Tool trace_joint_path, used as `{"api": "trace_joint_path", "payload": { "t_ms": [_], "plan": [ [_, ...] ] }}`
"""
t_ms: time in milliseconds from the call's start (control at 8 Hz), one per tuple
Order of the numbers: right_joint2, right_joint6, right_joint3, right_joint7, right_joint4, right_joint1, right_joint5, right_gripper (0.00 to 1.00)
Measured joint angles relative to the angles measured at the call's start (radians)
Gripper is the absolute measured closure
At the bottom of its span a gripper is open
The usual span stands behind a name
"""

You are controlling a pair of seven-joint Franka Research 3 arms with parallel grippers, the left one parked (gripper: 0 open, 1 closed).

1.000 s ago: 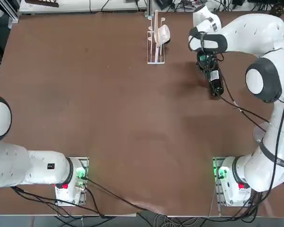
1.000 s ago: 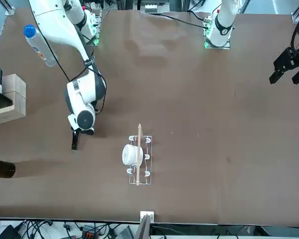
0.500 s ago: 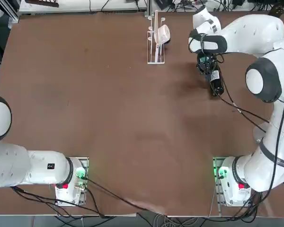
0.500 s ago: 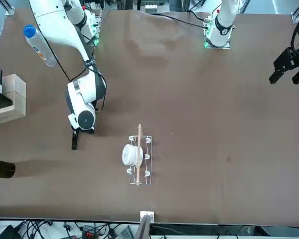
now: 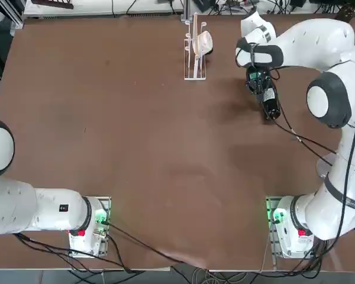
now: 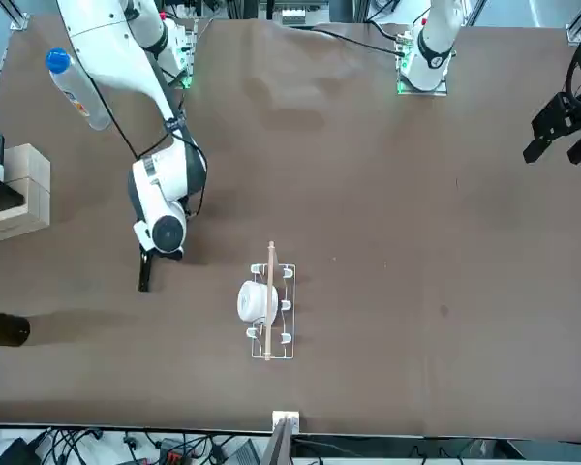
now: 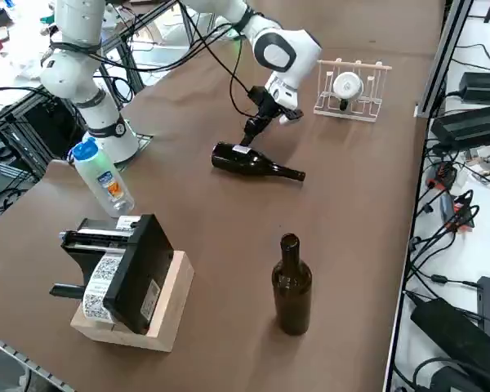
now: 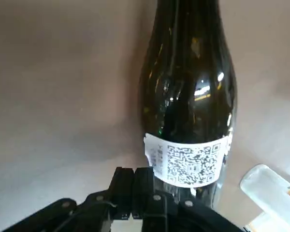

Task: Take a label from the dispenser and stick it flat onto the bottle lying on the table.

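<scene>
One label [image 8: 191,163] stuck on bottle [image 8: 191,96], unchanged since a second ago; right tool [image 8: 134,186] pressed together, empty; task near complete.

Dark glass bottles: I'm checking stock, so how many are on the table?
2. One bottle lies near the right gripper; another wine bottle stands upright nearer the table's edge.

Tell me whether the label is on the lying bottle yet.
On. The label wraps the bottle body, just ahead of the shut right gripper.
</scene>
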Motion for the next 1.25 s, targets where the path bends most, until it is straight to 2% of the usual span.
{"api": "trace_joint_path", "payload": {
  "t_ms": [625,875,1000,1250],
  "plan": [
    [0.012,0.013,0.000,0.048,0.001,0.003,0.003,0.99],
    [0.007,0.016,0.001,0.073,0.024,0.009,0.033,0.97],
    [-0.003,-0.005,0.001,0.073,0.065,0.011,0.050,0.96],
    [-0.034,-0.129,-0.001,0.063,0.190,0.008,0.057,0.87]
  ]
}}
